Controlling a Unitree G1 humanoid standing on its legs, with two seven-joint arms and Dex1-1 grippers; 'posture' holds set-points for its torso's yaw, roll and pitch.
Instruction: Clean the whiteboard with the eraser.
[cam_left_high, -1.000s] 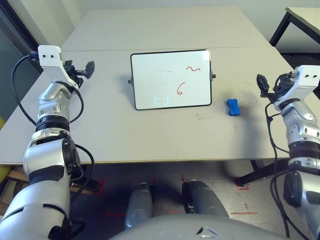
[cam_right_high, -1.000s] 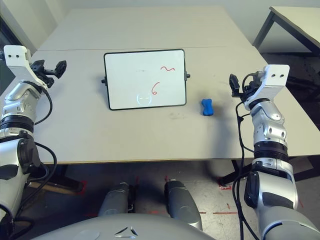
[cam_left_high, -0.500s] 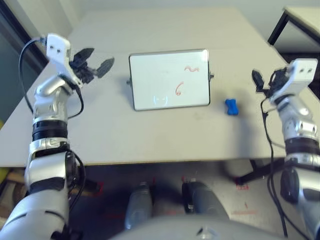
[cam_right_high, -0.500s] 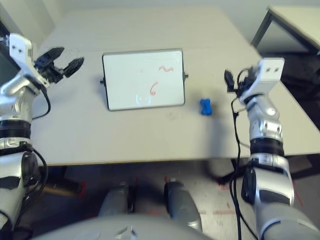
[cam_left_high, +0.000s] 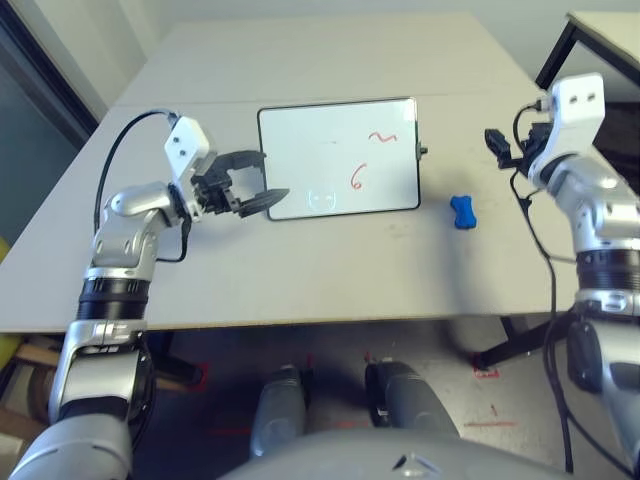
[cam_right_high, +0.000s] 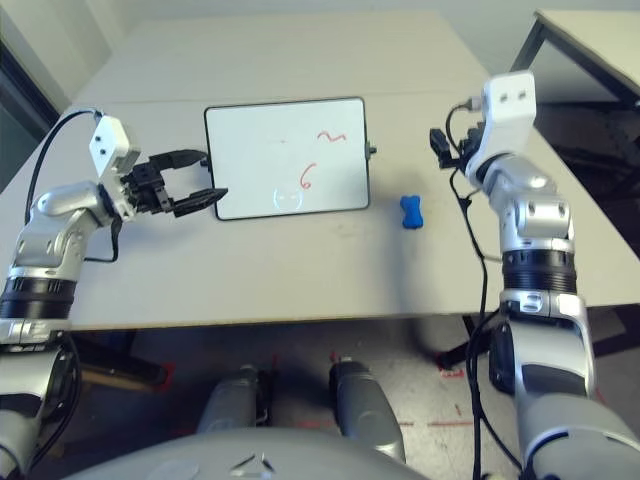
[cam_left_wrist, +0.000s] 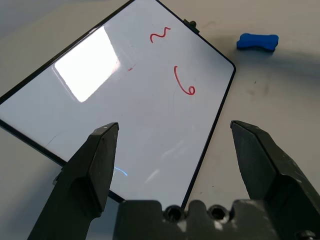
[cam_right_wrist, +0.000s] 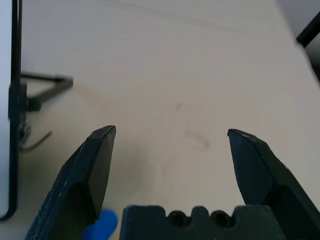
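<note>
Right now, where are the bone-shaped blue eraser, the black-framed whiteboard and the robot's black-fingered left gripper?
Bone-shaped blue eraser (cam_left_high: 463, 212): left eye view, its narrowed middle.
Black-framed whiteboard (cam_left_high: 320, 145): left eye view, its white surface.
Black-fingered left gripper (cam_left_high: 276, 176): left eye view, midway between its fingertips.

Silver arms (cam_left_high: 115, 300), white wrist brackets (cam_right_high: 508, 110), black cables (cam_left_high: 550, 330).

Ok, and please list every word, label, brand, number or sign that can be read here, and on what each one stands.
"6": red, handwritten on the whiteboard.
A red wavy stroke, also on the whiteboard: no letter that I can make out.
A triangular mark on the robot's grey body is not readable as text.
I can read no words or brand names.
</note>
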